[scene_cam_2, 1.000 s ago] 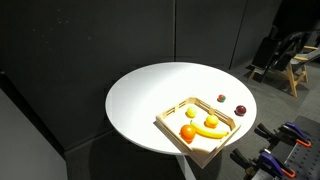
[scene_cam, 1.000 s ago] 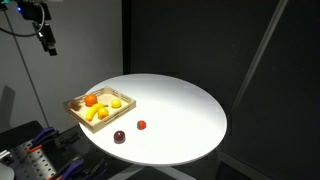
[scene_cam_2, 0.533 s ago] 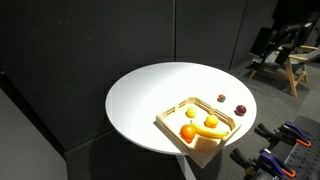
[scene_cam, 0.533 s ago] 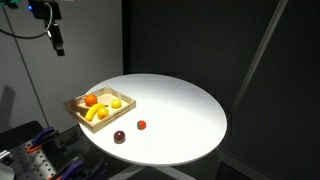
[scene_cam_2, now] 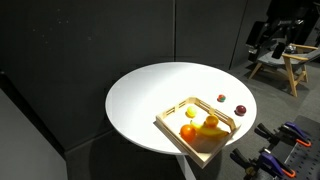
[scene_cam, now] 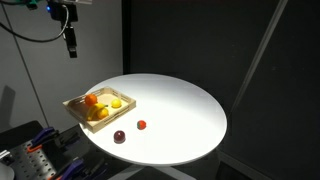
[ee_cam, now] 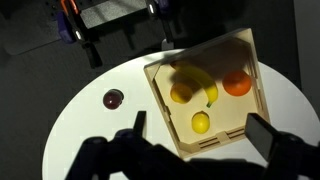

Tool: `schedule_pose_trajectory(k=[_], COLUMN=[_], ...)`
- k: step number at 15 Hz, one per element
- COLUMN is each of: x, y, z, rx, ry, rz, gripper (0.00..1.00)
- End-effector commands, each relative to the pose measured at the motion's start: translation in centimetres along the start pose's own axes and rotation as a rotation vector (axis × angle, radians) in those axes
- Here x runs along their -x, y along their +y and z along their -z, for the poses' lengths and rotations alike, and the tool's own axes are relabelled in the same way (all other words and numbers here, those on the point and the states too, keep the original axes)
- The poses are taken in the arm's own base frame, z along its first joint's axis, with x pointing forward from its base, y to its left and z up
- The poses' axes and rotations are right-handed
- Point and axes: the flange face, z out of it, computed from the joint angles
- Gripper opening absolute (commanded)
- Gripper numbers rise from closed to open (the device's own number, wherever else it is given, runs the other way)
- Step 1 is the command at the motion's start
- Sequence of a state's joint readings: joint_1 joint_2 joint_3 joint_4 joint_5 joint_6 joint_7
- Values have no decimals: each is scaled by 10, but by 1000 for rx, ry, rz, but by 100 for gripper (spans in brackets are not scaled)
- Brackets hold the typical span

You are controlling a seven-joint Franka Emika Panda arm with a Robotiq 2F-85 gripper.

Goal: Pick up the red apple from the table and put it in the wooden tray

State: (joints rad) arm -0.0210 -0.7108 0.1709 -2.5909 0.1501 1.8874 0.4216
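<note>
The dark red apple (scene_cam: pixel 119 136) lies on the round white table (scene_cam: pixel 180 110) near its edge, a little way from a corner of the wooden tray (scene_cam: pixel 80 113). It also shows in an exterior view (scene_cam_2: pixel 240 110) and in the wrist view (ee_cam: pixel 113 99). My gripper (scene_cam: pixel 71 43) hangs high above the tray's side of the table, open and empty. In the wrist view the gripper (ee_cam: pixel 200 125) has its fingers spread wide over the tray (ee_cam: pixel 160 95), with the apple off to the left.
The tray holds an orange (ee_cam: pixel 238 83), a banana (ee_cam: pixel 203 84), a lemon (ee_cam: pixel 201 122) and another yellow fruit (ee_cam: pixel 181 93). A smaller bright red strawberry (scene_cam: pixel 141 125) lies near the apple. Clamps and stands (scene_cam_2: pixel 285 135) sit below the table edge.
My gripper has moved sideways, high up, towards the table and now hangs over the tray. Its shadow now falls on the tray. The fruits have not moved.
</note>
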Motion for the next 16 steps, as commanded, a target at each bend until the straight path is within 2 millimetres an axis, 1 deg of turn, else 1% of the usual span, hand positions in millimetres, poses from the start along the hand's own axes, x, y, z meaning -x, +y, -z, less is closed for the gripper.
schedule_pose_trajectory(k=[1,5,8,16], x=[-20,-30,-36,-46], y=[16,34,45,71], z=[0,-10,-21,-77], rx=[-11,-34,-49,-64], ry=[2,25,47,11], rz=[13,18,23,-11], gripper=[100,100,100,100])
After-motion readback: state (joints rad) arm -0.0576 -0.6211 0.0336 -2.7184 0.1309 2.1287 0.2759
